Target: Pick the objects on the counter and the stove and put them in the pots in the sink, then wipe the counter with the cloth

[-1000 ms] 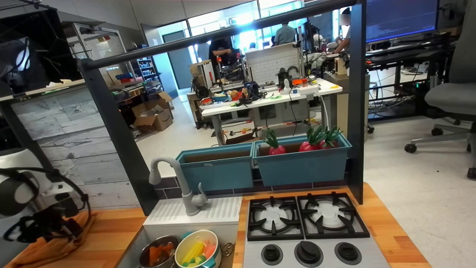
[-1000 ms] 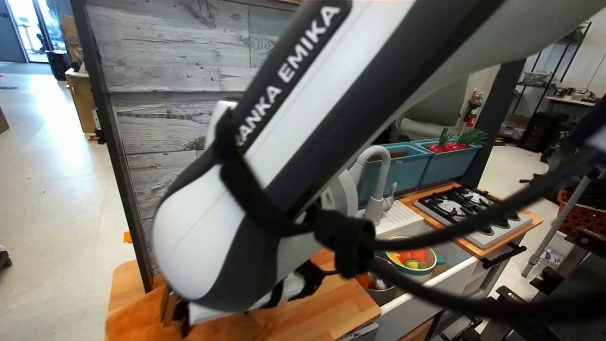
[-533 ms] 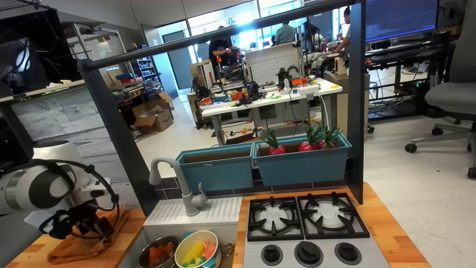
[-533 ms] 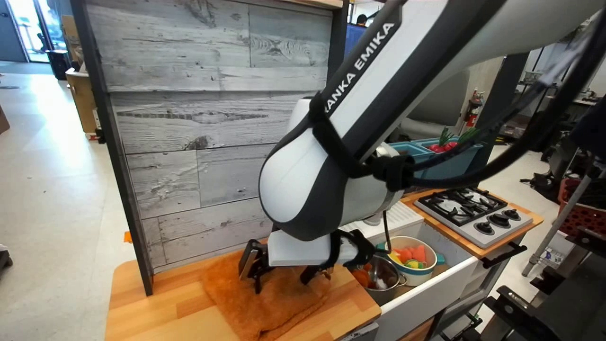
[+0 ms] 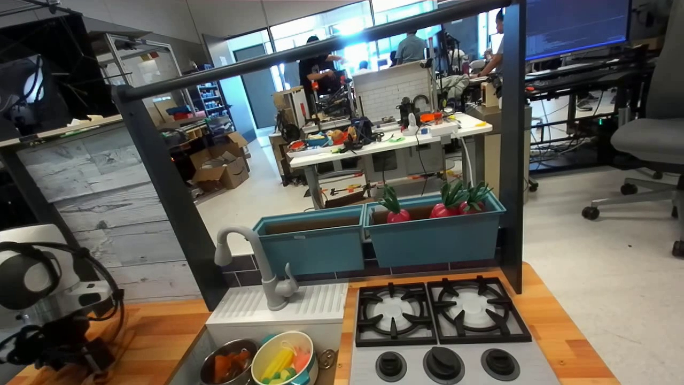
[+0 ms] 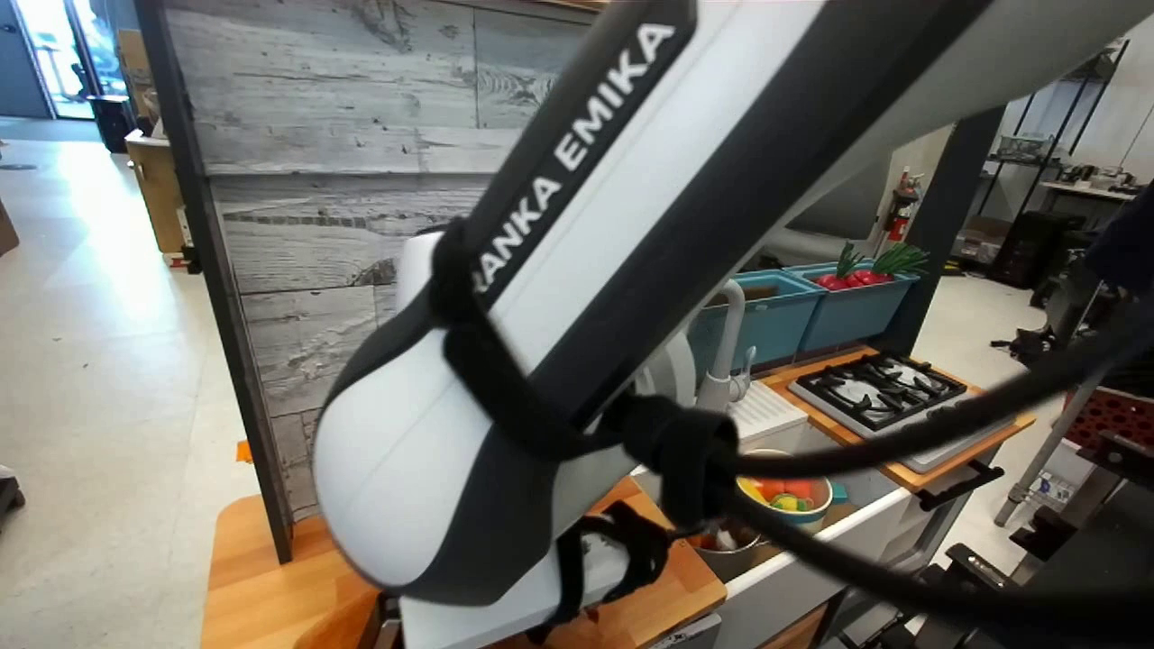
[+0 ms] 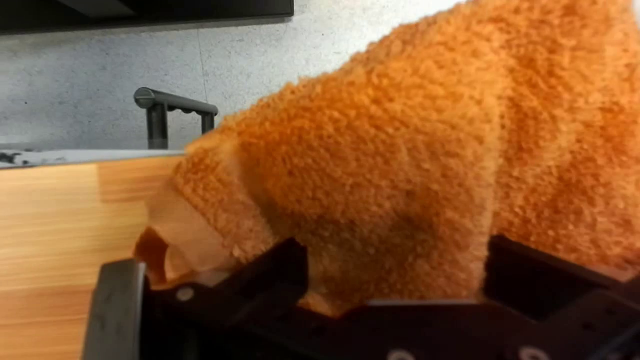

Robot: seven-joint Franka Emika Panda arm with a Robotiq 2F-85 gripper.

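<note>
Facing one cloth [image 7: 380, 150], one spread gripper [image 7: 396, 256], two pots [image 5: 271, 342] in one sink [image 5: 328, 335]

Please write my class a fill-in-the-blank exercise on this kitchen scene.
The dark grey pot and cream-white pot stand inside the ____.
The long toy in the cream-white pot is coloured ____.
The stove shows ____ knobs in an exterior view.
In the wrist view, the cloth seen beyond the end effector is coloured ____.

Missing words: sink; yellow; three; orange.
</note>
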